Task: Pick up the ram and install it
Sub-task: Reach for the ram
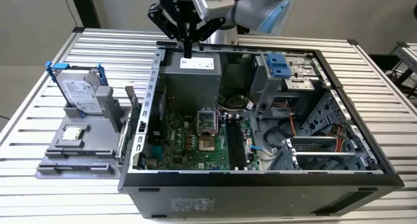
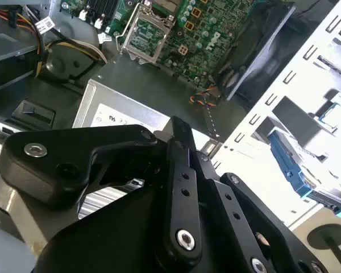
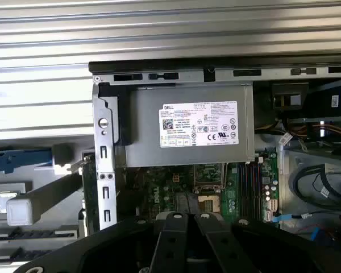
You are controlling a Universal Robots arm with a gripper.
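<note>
In the exterior view the ram is in the long low slots at the front of the grey holder, outside the open computer case's wall on the exterior view's left. My black gripper hangs above the grey power supply at the far end of the case. Its fingers are shut with nothing between them. In the first wrist view the gripper points down over the power supply. The motherboard's long black memory slots lie in the case floor, well away from the gripper.
The holder also carries a silver hard drive in a blue bracket and a small square CPU chip. The case holds a drive cage, loose cables and an open CPU socket. The slatted table surrounds everything.
</note>
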